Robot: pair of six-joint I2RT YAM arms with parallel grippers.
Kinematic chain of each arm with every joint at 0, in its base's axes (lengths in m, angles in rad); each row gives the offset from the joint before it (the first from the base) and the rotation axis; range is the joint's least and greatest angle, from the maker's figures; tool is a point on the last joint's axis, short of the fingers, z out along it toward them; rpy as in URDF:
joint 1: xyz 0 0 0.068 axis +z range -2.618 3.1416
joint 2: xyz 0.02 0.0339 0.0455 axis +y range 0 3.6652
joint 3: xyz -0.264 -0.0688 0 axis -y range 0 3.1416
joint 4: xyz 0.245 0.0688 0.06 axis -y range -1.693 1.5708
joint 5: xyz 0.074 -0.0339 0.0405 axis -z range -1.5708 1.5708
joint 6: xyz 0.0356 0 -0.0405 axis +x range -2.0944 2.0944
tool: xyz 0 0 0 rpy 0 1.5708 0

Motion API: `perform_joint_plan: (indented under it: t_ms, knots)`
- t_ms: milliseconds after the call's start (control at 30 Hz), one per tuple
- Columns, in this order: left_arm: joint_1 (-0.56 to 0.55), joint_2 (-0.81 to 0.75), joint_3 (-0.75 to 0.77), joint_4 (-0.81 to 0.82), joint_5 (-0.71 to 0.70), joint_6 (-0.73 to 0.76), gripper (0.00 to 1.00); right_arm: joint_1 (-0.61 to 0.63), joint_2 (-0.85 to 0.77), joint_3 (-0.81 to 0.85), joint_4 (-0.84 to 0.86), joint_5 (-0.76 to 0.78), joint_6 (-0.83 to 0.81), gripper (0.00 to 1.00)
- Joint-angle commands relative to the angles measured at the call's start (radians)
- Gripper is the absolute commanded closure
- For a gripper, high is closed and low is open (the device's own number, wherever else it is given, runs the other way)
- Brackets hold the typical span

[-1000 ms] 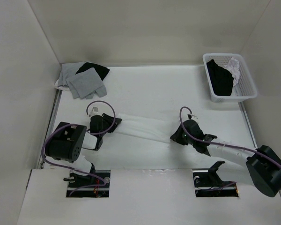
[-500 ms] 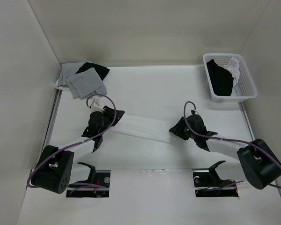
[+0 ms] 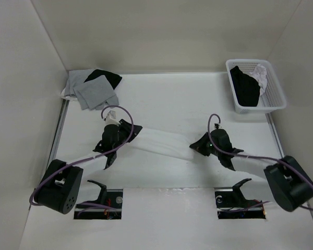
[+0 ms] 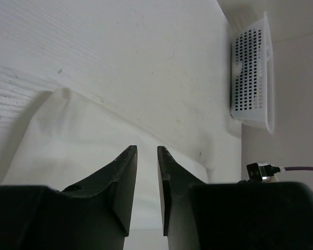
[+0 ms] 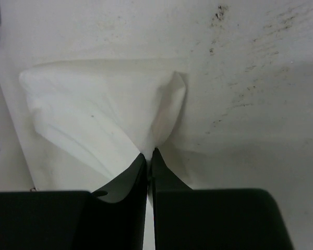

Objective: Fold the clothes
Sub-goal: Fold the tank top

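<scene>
white camisole [image 3: 161, 145] stretched over mid table [image 3: 172, 99] between both arms | right gripper [image 5: 148, 154] pinched on its edge | left gripper [image 4: 147, 152] jaws narrowly apart, holding nothing | fold right end over with right gripper alone, no bunching

camisole [image 3: 161, 143] spread across mid table [image 3: 167, 99], left gripper [image 3: 133, 130] at its left end, right gripper [image 3: 195, 147] at its right end, garment pile [image 3: 91, 86] in far-left corner, basket [image 3: 274, 99] in far-right corner, cloths [image 3: 245, 86] inside it
</scene>
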Motion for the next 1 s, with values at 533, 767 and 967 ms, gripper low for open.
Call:
perform_joint_plan:
  t_ms: [533, 767, 967]
  knots:
    - [-0.129, -0.222, 0.032, -0.081, -0.019, -0.031, 0.75, 0.268, -0.136, 0.524, -0.678, 0.345, -0.199, 0.91]
    - [-0.068, -0.348, 0.013, -0.182, 0.013, -0.034, 0.74, 0.355, 0.212, 0.875, -0.79, 0.353, -0.179, 0.93]
    - [0.032, -0.448, -0.022, -0.219, 0.092, -0.04, 0.74, 0.417, 0.501, 1.099, -0.821, 0.341, -0.136, 0.86]
